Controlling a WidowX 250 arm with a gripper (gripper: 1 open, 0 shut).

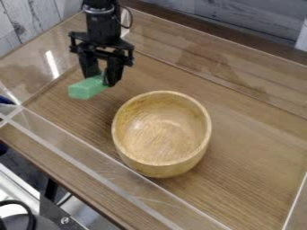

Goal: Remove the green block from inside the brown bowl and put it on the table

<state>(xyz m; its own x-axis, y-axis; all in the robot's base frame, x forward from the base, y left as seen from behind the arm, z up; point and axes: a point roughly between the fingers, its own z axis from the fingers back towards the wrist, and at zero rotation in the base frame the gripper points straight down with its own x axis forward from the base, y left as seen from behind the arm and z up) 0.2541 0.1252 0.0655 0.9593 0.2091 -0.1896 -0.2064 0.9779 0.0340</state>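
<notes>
One green block (pixel 85 88) in tool (pixel 102 79); one brown bowl (pixel 162 132).

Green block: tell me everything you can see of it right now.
The green block is a small, plain, matte bright-green bar, looking solid with flat faces. It is outside the brown bowl, to the bowl's upper left, low over or on the table. The gripper stands over its right end, fingers pointing down; they grip it.

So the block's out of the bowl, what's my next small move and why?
Probably lower slightly, then open the gripper: the green block hangs at its tips just over the table, clear of the empty brown bowl.
</notes>
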